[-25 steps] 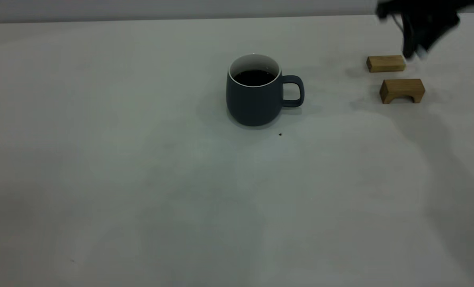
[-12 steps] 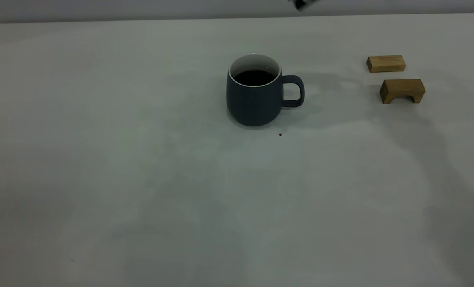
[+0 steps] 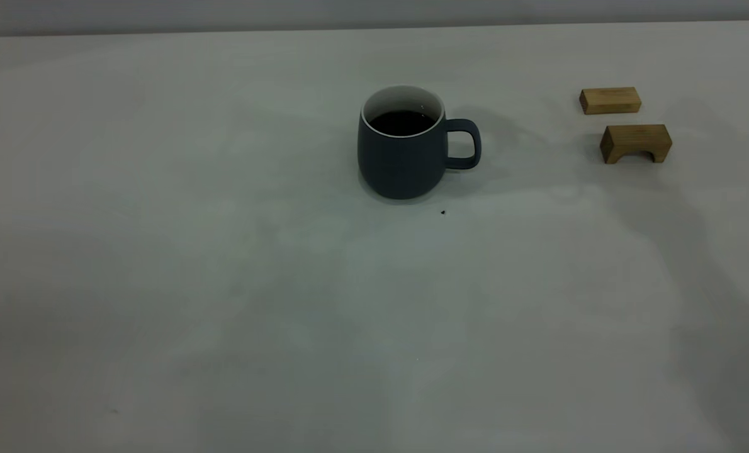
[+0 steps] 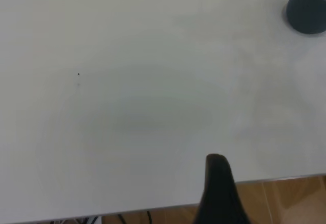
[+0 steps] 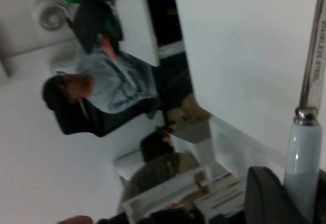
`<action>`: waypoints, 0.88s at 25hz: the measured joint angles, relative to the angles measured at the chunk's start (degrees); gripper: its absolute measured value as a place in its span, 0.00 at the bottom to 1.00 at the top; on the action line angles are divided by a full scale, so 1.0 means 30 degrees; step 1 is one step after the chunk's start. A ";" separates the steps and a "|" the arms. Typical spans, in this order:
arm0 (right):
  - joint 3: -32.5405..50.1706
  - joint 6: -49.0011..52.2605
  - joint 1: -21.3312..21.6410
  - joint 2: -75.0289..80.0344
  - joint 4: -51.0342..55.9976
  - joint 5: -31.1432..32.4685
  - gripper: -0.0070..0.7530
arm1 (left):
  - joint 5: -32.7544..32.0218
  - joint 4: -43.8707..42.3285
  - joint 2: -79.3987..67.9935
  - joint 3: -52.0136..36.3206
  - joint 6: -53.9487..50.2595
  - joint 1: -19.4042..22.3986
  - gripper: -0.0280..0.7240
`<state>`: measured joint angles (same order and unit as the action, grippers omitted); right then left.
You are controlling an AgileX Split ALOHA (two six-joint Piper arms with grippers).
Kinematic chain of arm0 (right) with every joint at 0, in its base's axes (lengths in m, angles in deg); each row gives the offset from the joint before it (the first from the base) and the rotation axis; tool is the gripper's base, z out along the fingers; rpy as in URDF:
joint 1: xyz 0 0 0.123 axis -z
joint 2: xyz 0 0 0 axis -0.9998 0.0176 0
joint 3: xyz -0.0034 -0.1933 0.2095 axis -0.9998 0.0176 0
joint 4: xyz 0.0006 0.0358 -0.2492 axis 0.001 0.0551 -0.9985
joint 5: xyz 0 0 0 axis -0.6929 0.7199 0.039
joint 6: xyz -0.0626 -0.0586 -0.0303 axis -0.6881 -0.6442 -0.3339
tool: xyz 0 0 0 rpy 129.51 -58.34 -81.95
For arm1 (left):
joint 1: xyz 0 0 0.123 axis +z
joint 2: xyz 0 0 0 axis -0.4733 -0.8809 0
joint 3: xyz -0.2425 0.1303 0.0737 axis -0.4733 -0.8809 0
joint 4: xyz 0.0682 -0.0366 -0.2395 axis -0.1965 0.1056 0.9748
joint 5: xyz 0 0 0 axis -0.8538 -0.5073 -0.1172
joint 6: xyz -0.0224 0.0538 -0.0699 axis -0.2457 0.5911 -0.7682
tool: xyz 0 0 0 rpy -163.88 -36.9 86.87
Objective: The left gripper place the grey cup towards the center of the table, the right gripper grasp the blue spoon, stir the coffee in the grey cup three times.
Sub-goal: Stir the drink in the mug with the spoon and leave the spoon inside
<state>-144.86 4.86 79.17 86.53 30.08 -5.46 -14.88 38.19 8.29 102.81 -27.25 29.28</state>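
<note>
The grey cup stands upright near the middle of the table, handle to the right, dark coffee inside. Neither gripper appears in the exterior view. In the left wrist view the cup is far off in a corner, and only one black finger of my left gripper shows, over the table's edge. In the right wrist view my right gripper is shut on the blue spoon, held in the air. Its pale handle sits between the fingers and the metal neck points away. The spoon's bowl is out of view.
Two wooden blocks lie at the far right: a flat one and an arched one. A tiny dark speck sits just in front of the cup. Beyond the table, the right wrist view shows a seated person.
My right gripper was above the flat wooden block a second ago. It rose and swung left, and has now left the exterior view. The cup and blocks have not moved.
</note>
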 joint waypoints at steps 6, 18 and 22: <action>0.0000 0.0843 0.0000 0.0000 0.1231 0.0000 0.18 | 0.0000 0.0000 0.0000 0.0000 0.0000 0.0000 0.82; 0.0000 1.7564 -0.0224 0.0000 0.0317 0.0000 0.18 | 0.0000 0.0000 0.0000 0.0000 0.0000 0.0000 0.82; 0.0000 2.1751 -0.0499 0.0000 0.0045 0.0044 0.18 | 0.0000 0.0000 0.0000 0.0000 0.0000 0.0000 0.82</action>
<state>-144.86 70.11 77.67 86.53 30.22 -5.33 -14.88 38.19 8.29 102.81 -27.25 29.28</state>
